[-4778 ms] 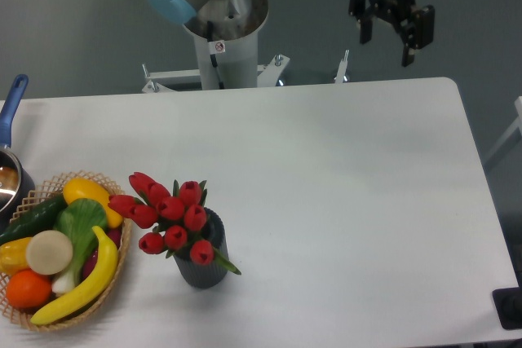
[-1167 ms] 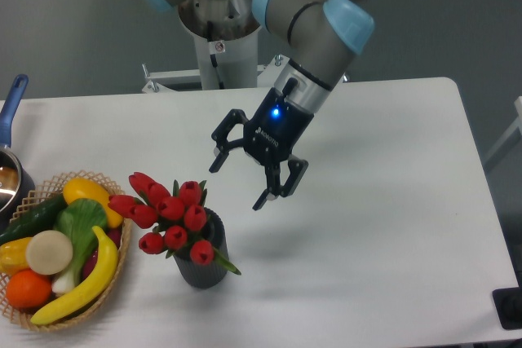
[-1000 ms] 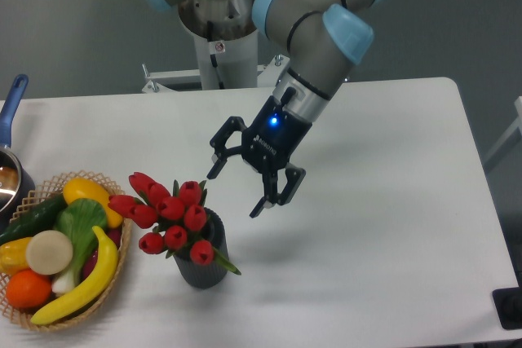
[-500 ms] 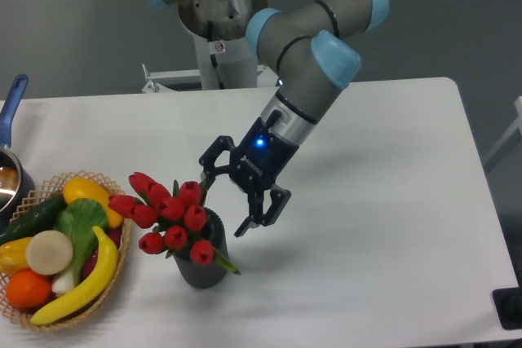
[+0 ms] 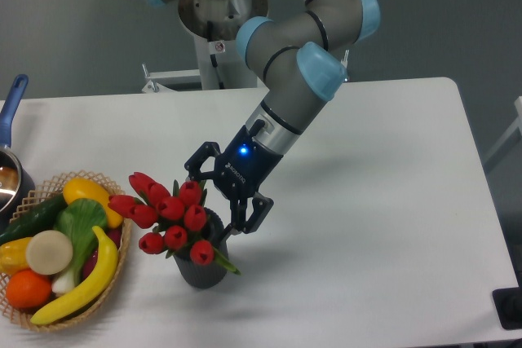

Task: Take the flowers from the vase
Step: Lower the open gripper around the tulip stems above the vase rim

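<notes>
At nine o'clock from my gripper, touching distance off, the flowers stand in the vase; my jaws gape wide, holding nothing.

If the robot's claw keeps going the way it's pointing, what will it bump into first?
Probably the flowers. The gripper is open and points down and left, at the right side of the bunch standing in the vase. With one camera the depth is hard to judge, so it might meet the vase rim first.
</notes>
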